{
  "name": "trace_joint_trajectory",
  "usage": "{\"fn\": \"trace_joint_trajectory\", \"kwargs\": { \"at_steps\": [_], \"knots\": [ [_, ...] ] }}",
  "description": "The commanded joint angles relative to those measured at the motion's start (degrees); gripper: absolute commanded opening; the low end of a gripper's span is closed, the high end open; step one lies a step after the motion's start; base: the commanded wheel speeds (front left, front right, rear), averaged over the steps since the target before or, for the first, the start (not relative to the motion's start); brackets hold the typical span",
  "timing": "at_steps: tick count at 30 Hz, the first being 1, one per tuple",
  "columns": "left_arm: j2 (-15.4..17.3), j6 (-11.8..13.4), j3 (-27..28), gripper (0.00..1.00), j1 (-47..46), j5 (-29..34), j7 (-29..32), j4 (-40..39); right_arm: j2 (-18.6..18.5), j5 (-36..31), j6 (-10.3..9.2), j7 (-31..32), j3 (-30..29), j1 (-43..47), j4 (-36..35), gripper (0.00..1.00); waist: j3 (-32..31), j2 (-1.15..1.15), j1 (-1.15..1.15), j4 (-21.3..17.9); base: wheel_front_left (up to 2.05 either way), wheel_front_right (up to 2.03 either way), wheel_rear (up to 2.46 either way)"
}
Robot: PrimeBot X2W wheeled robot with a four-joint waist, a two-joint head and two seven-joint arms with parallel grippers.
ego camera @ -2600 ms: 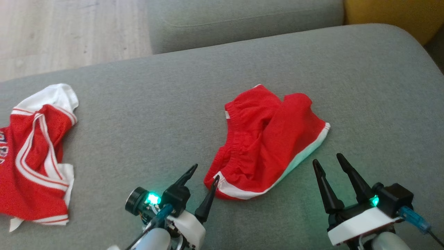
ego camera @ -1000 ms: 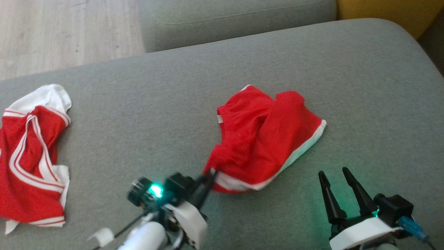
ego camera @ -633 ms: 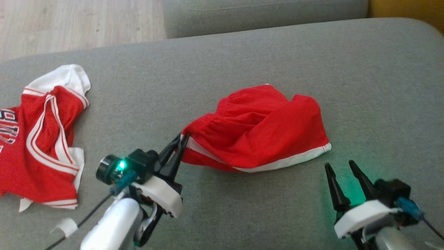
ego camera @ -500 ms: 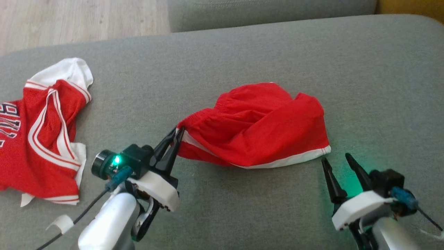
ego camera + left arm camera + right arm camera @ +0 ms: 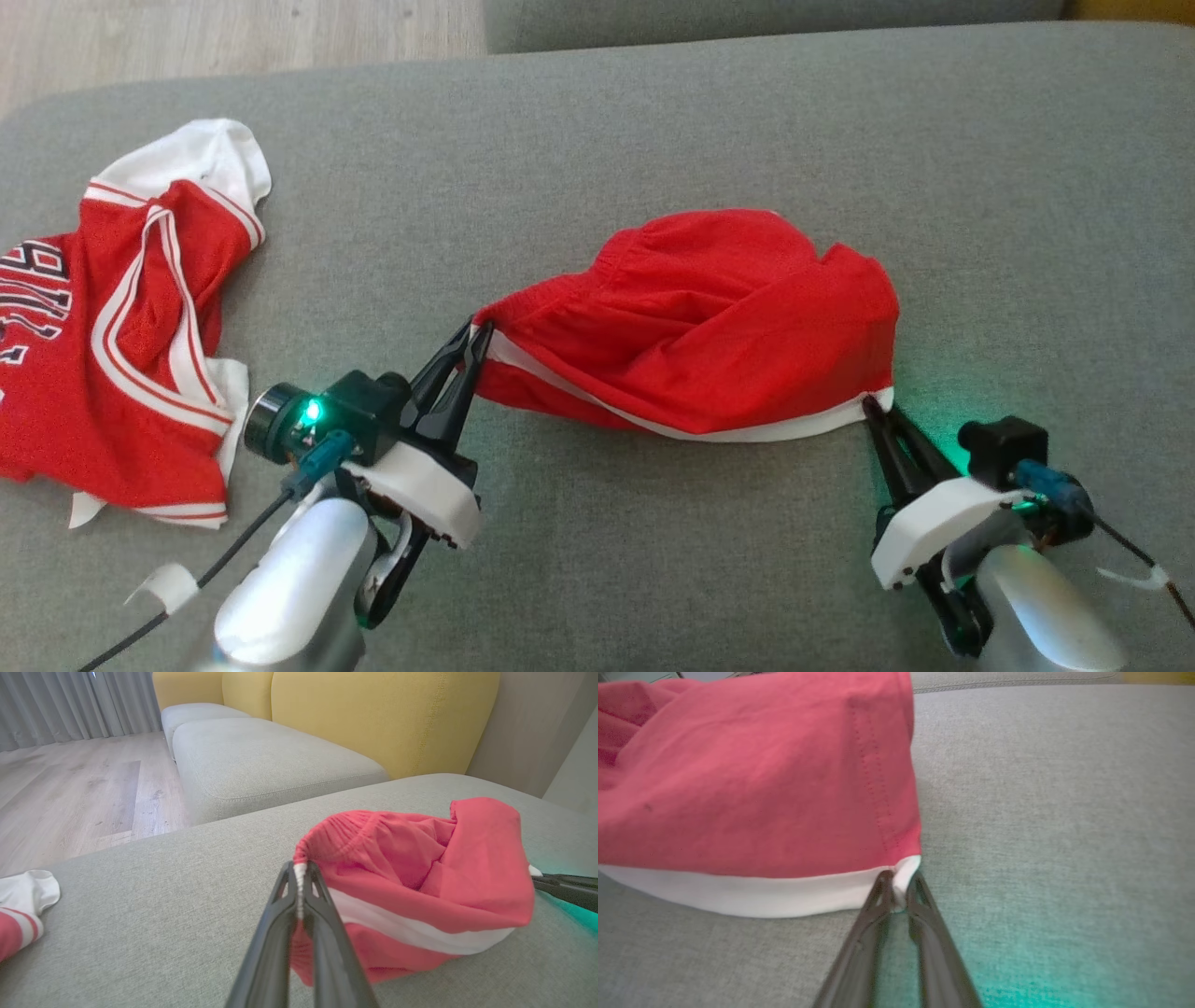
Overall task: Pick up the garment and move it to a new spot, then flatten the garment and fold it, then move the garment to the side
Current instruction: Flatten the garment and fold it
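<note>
Left pincer [image 5: 480, 333] clenching waistband corner of red shorts [image 5: 709, 317]; right pincer [image 5: 873, 404] closing on white hem corner. Shorts stretching between them over grey cushion [image 5: 653, 121].

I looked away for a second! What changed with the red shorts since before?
The left gripper shut on a waistband corner of the red shorts and lifted it. The right gripper reached down and is closing on the white-hemmed corner. The jersey stayed put on the cushion.
</note>
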Motion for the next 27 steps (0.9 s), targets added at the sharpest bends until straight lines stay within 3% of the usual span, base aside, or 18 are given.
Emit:
{"fn": "trace_joint_trajectory", "kwargs": {
  "at_steps": [1,10,16,22,27],
  "knots": [
    [0.9,0.0,1.9,0.0,-2.8,-0.2,-0.9,-1.0,-0.5,0.9,0.28,-0.8,2.2,-0.5,-0.2,0.0,-0.7,0.0,-0.01,-0.2,0.0,0.0,0.0],
    [0.7,-0.9,3.0,0.0,-1.4,-3.2,-3.0,-1.3,-2.0,5.1,0.28,-2.2,0.9,0.9,-5.9,0.0,-4.9,0.0,-0.01,-1.2,0.0,0.0,0.0],
    [2.3,-3.6,5.0,0.0,-1.8,-11.0,-1.8,-10.0,-7.8,11.4,0.28,-0.2,-5.2,2.9,-25.2,0.0,-8.8,0.0,-0.01,-4.0,0.0,0.0,0.0],
    [4.1,-4.3,5.6,0.0,-10.4,-16.4,3.5,-18.3,-12.5,13.4,0.28,7.4,-14.6,-0.6,-42.4,0.0,-9.0,0.0,-0.01,-4.7,0.0,0.0,0.0],
    [2.9,-4.4,6.2,0.0,-23.7,-18.9,6.5,-16.4,-14.2,13.6,0.28,14.2,-19.0,-9.7,-45.4,0.0,-5.2,0.0,-0.01,-4.3,0.0,0.0,0.0]
  ]
}}
